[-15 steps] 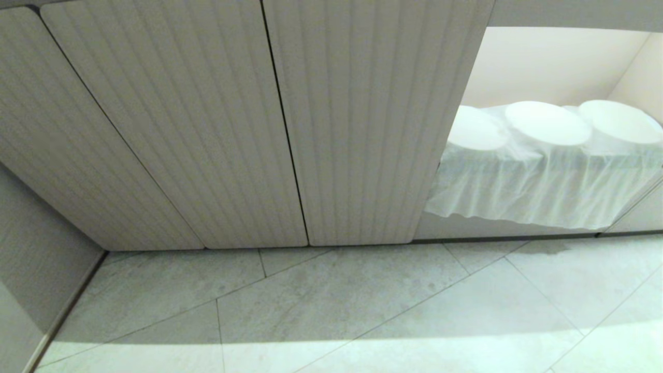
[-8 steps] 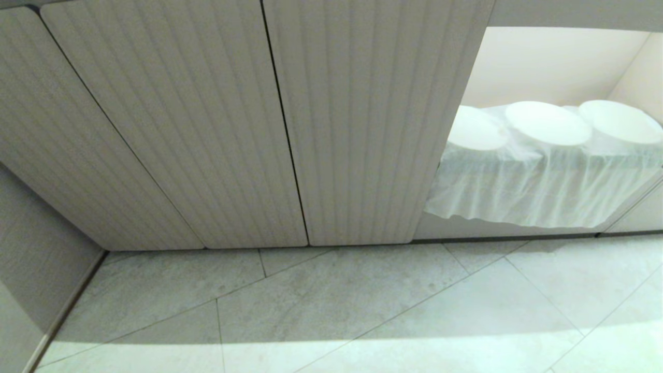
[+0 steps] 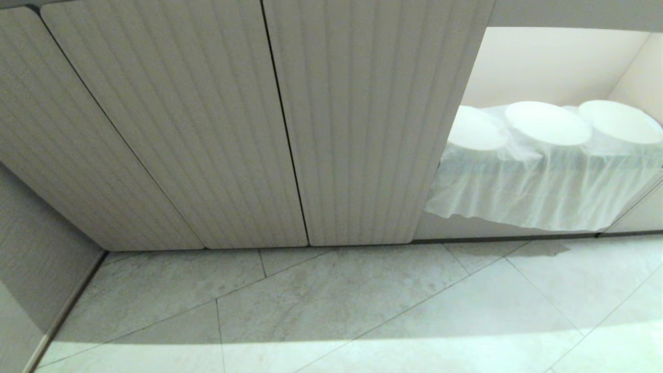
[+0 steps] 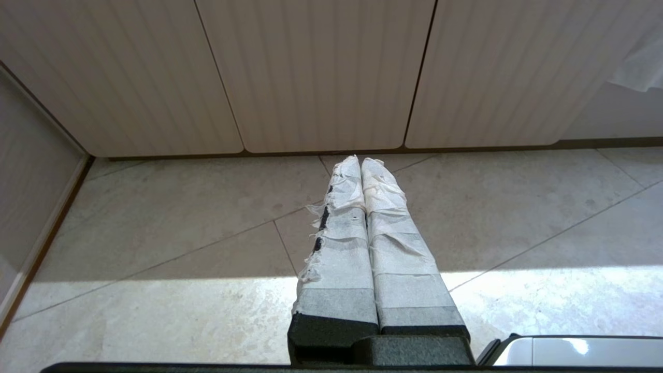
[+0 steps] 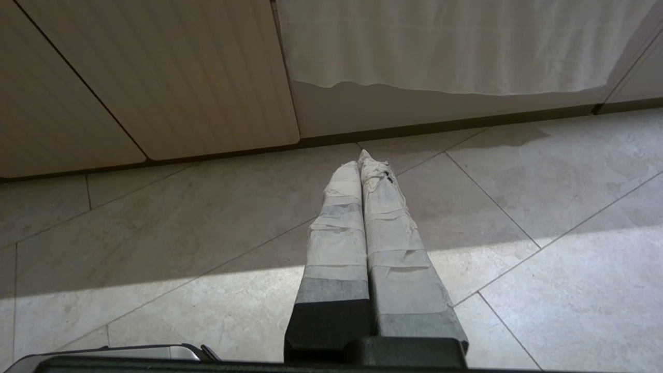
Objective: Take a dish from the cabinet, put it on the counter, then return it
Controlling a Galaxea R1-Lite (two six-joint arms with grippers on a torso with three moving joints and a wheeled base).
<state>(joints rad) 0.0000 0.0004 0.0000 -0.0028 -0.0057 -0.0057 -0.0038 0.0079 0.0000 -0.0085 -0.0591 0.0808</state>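
The cabinet [image 3: 217, 119] fills the head view with its beige ribbed doors all closed, and the counter is out of view. Neither arm shows in the head view. In the left wrist view my left gripper [image 4: 361, 160] hangs low over the tiled floor in front of the closed doors [image 4: 316, 72], its taped fingers pressed together and empty. The right wrist view shows my right gripper [image 5: 361, 158] likewise shut and empty above the floor, short of the cabinet base [image 5: 155, 77].
To the right of the doors is a doorless cream niche [image 3: 549, 67] with white plates [image 3: 546, 123] on a thin cloth [image 3: 528, 191] that hangs over its edge. A side wall [image 3: 31, 274] closes the left. Grey floor tiles [image 3: 331, 305] lie before the cabinet.
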